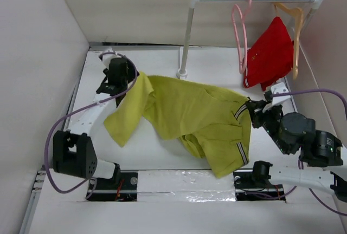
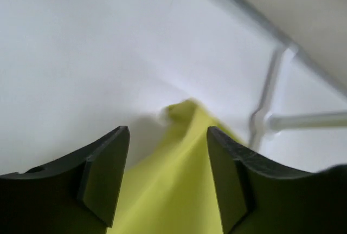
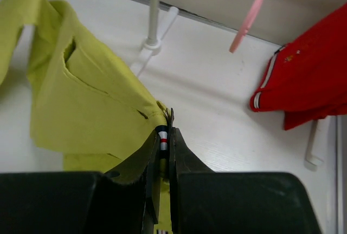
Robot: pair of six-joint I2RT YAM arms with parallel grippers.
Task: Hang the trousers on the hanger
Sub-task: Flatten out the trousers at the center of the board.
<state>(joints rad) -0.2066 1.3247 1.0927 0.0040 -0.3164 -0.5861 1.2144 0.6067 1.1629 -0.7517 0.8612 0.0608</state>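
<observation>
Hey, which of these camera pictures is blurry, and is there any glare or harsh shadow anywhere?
Left wrist view: soft all over, the trousers and clothes rack smeared. Right wrist view: crisp on the red garment, the right claw near-black. Top external view: even light, faint shadows, sheen on the tape strip.

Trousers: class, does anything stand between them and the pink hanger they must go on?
Nothing visible does. The trousers lie on the table, a striped leg hem pinched by the right gripper; only bare table separates them from the hanger. The red garment hangs close on the hanger's right, not in front.
</observation>
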